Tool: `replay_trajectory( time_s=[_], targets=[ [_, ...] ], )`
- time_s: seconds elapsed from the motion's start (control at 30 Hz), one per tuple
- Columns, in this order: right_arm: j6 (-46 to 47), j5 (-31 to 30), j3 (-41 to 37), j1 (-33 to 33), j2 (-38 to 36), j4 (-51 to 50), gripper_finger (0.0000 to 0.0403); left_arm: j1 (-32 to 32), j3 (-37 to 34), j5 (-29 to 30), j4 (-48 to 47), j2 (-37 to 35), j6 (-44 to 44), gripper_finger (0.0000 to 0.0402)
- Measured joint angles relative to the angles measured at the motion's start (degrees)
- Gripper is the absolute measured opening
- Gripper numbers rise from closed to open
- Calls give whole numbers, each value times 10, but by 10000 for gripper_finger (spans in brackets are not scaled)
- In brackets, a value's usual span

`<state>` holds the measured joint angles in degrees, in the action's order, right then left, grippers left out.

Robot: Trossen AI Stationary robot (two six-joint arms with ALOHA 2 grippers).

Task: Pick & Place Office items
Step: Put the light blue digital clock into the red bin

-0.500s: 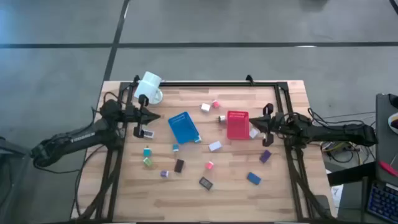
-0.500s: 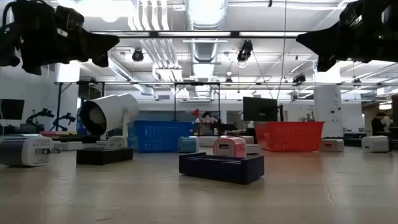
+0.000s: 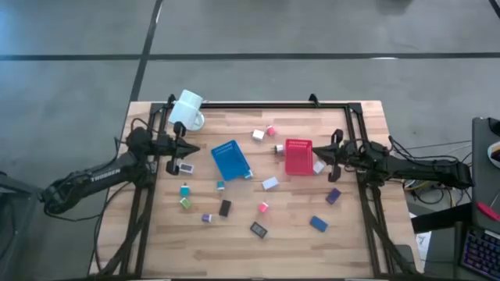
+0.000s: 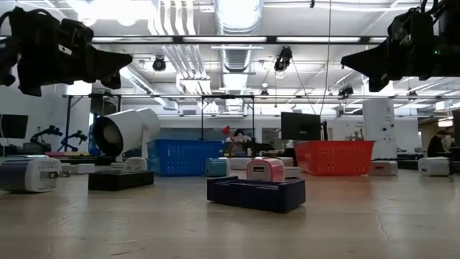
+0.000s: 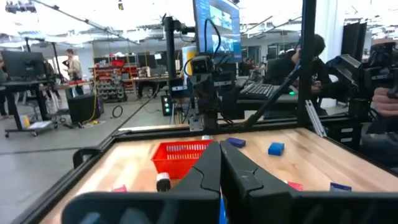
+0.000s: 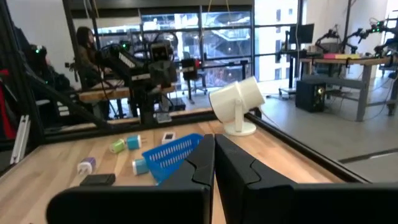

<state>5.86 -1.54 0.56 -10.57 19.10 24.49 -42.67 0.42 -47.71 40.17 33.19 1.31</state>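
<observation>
The left pincer (image 3: 197,147) hangs above the desk (image 3: 297,242) on its left side, just in front of the white mug (image 3: 187,110), its fingers pressed together and holding nothing. The right pincer (image 3: 319,153) hangs opposite on the right side, by the red tray (image 3: 298,157), fingers likewise pressed together and bare. The office items lie scattered over the wood between and in front of the arms (none is touched by either pincer): a white block (image 3: 270,183) near the red tray, a pink cube (image 3: 264,207), a black block (image 3: 225,208), a blue block (image 3: 318,224) and a purple block (image 3: 333,196). The blue tray (image 3: 230,159) lies tilted beside the left pincer.
</observation>
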Motion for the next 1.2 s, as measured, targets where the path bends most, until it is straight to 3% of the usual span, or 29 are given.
replay_trajectory(
  time_s=[0.33, 0.67, 0.93, 1.2],
  targets=[
    [-41, 1, 0, 0, 1, 36, 8, 0, 2, -5, -40, 11, -23, 7],
    [-32, 1, 0, 0, 1, 47, 8, 0, 18, -4, -50, 11, 15, 7],
    [-8, 1, 0, 0, 1, 48, 8, 0, 18, 68, -65, 11, -11, 6],
    [-14, 1, 0, 0, 1, 48, 8, 0, 18, 73, -61, 11, -21, 10]
  ],
)
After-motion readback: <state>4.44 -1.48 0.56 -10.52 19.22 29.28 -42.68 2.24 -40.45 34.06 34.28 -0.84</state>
